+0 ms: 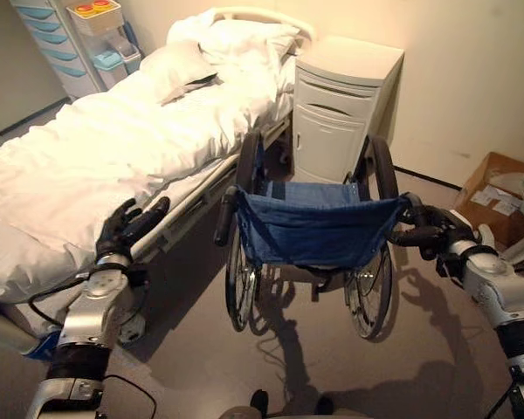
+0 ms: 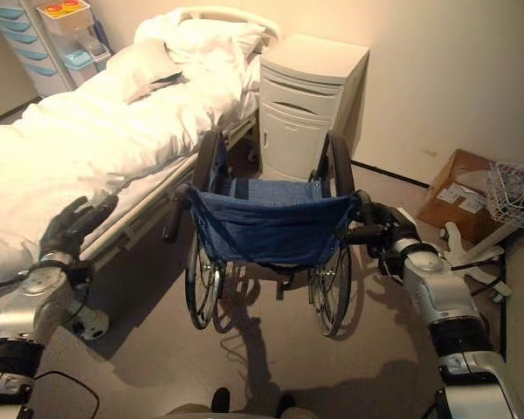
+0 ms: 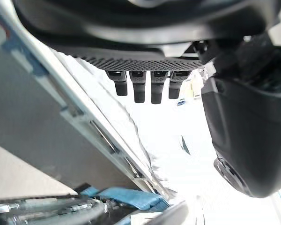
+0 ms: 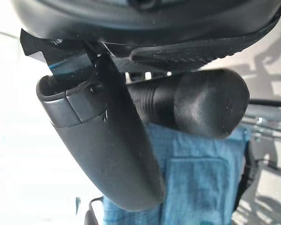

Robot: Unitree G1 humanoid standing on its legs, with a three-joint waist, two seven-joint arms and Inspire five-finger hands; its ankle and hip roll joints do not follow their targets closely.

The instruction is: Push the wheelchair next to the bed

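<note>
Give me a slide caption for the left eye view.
Right hand is open at a push handle of the blue-backed wheelchair beside the white bed; left hand hangs open near the bed's edge.

Silver-grey arms [image 1: 92, 314], dark ridged fingers [image 3: 139, 86]

Wheelchair [image 1: 313, 229] right of bed [image 1: 87, 166]

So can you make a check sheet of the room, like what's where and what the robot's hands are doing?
Surface: grey floor, bare around the wheels.
Job's things: wheelchair stands beside the bed, facing the cabinet.
Clutter: cardboard box, wire basket.
Hands: right hand open at the wheelchair's right handle; left hand open by the bed's edge, off the left handle.
Cables: black cable by the left arm.
Surroundings: drawer cart, wall.
</note>
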